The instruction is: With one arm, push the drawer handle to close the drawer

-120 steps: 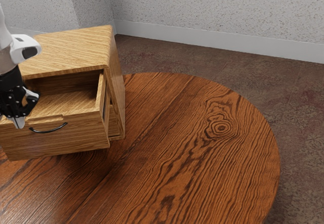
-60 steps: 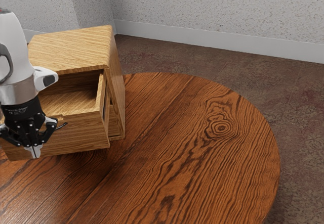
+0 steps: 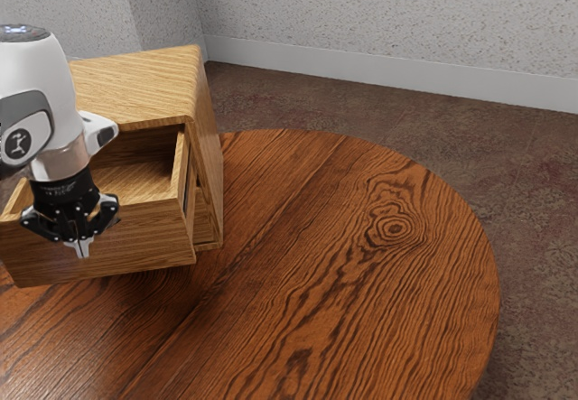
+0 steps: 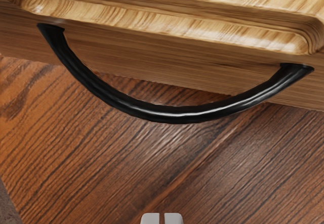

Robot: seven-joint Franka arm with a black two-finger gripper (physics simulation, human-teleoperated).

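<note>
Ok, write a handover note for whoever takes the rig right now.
Pincer: shut, nothing held, in front of the drawer face.
Drawer: standing open from its cabinet.
Handle: black, curved, on the drawer's front; the fingertips look clear of it.
Done: pincer is on the front side, probably a fair place to push from.
Left: push the handle until the drawer is closed.
</note>
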